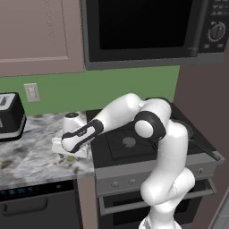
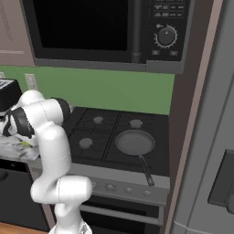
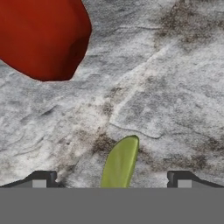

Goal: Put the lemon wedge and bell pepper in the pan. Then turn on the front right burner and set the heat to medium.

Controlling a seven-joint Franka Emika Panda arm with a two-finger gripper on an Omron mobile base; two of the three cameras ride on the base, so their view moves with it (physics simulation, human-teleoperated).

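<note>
The lemon wedge [image 3: 120, 164] lies flat on the grey-veined marble counter [image 3: 166, 87], seen close in the hand view, pale yellow-green, its near end cut off by the bottom of that view. The bell pepper [image 3: 41, 37] sits on the same counter, apart from the wedge, toward the upper left of the hand view, glossy red.

The pan [image 2: 135, 142] rests on the black cooktop [image 2: 98, 137] over the front right burner, handle pointing toward the stove front; the pan holds nothing. In the left base view the counter [image 1: 27, 152] runs left of the stove, with a green wall [image 1: 89, 89] behind and a microwave [image 1: 147, 31] above the cooktop.

The gripper [image 3: 111, 179] hangs just above the counter, jaws spread wide, with the wedge between the 2 fingertips [image 3: 41, 178]; no contact with the wedge is visible and nothing is held. In the left base view the arm reaches left from the stove and down over the counter.

A toaster [image 1: 10, 117] stands at the counter's far left, well apart from the hand. An outlet [image 1: 31, 92] is on the wall.
</note>
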